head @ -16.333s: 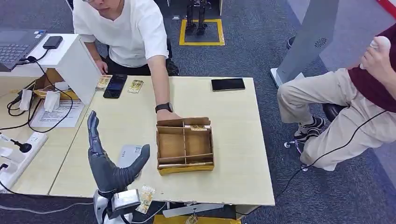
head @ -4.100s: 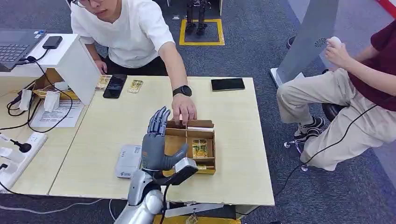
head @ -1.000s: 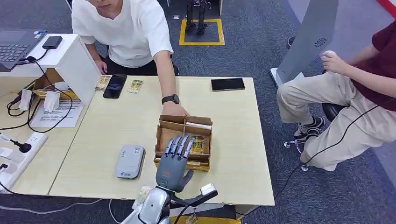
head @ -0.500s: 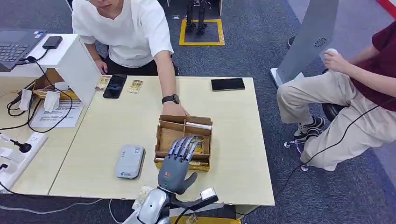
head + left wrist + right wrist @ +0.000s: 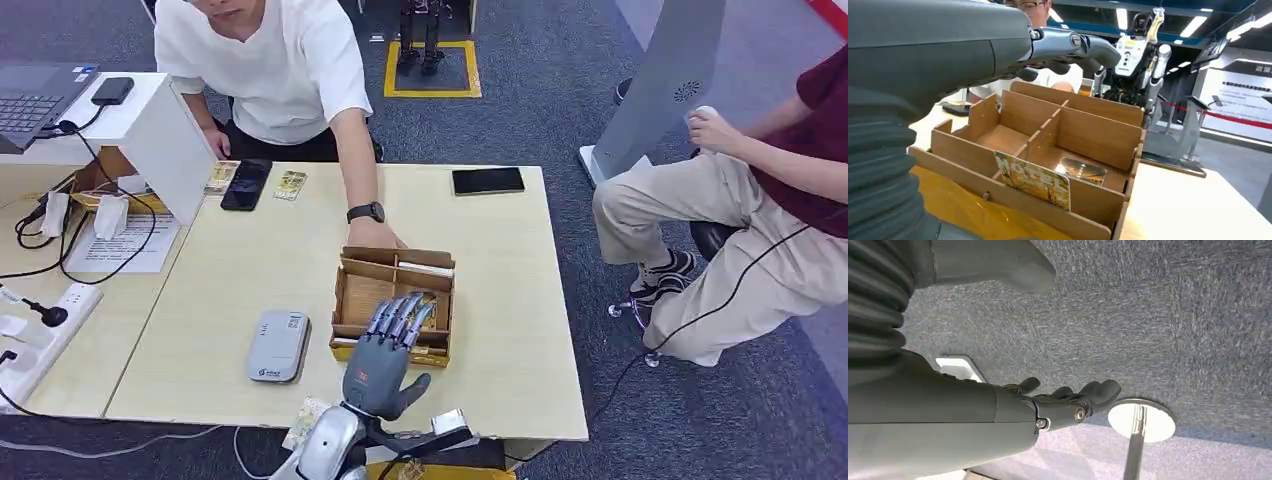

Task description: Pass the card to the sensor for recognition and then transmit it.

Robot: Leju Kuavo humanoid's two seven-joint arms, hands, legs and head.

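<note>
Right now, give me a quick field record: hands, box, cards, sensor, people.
left hand: open, fingers apart, over the near edge of the box, holding nothing
right hand: hanging over carpet, fingers nearly straight, nothing in it
box: wooden, divided, on the table
cards: one card flat in a right-side compartment; a hotel card upright against the near wall
sensor: grey, flat on the table, left of the box, apart from it
people: one person's hand rests at the far wall of the box; another sits at the right

bright, even overhead light — soft shadows | wrist views sharp — slight ceiling-lamp glare
</note>
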